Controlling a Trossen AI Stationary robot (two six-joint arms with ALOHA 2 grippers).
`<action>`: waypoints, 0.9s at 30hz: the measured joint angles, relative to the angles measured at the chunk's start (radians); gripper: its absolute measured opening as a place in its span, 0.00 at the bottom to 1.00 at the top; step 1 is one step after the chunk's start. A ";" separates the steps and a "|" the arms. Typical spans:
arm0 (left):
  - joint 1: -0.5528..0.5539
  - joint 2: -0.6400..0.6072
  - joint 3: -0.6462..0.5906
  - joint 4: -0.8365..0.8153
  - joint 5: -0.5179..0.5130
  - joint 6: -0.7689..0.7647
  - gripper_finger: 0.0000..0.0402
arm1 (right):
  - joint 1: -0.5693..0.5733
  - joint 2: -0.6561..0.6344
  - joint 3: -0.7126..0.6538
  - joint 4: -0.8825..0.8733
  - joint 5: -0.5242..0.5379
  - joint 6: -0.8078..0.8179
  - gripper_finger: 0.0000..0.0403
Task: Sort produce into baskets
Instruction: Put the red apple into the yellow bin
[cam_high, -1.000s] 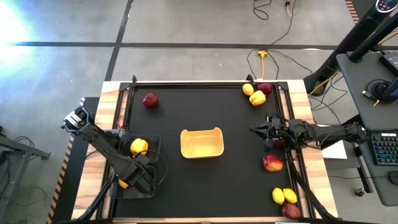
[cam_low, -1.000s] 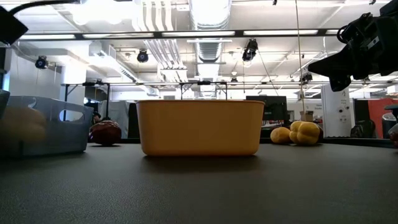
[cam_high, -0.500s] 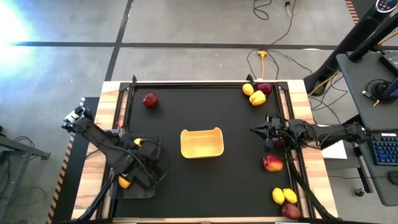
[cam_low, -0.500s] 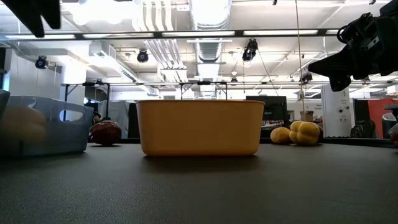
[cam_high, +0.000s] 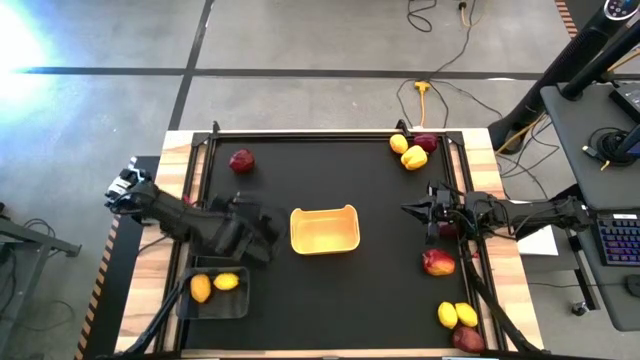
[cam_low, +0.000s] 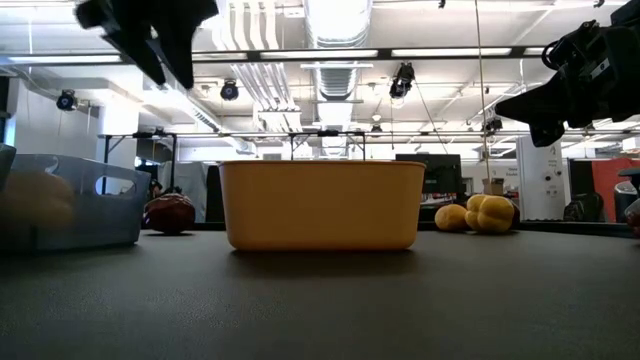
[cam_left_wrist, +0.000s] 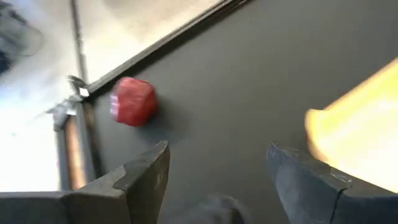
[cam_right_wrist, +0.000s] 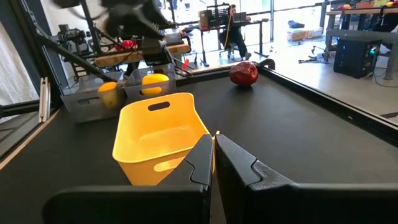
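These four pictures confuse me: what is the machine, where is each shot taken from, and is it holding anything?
It is a robot with two dark arms at a black table, each ending in two fingers. One picture looks straight down, one looks level across the tabletop, and two come from cameras on the wrists. The left gripper hangs above the table beside the yellow tray, fingers apart and holding nothing. The right gripper waits at the right side, fingers closed and empty. Near the left arm, a dark bin holds two yellow pieces. Still loose are a red fruit at the far left, a small group at the far right, a red and yellow piece and more at the near right corner.
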 joint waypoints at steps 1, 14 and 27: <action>0.041 -0.012 -0.006 0.006 0.010 0.056 0.62 | 0.000 0.000 0.000 0.000 0.000 0.000 0.02; 0.795 -0.059 -0.123 0.382 0.367 0.977 0.75 | 0.000 0.000 0.000 0.000 0.000 0.000 0.02; 1.187 -0.012 -0.191 0.482 0.559 1.354 0.96 | 0.000 0.000 0.000 0.000 0.000 0.000 0.02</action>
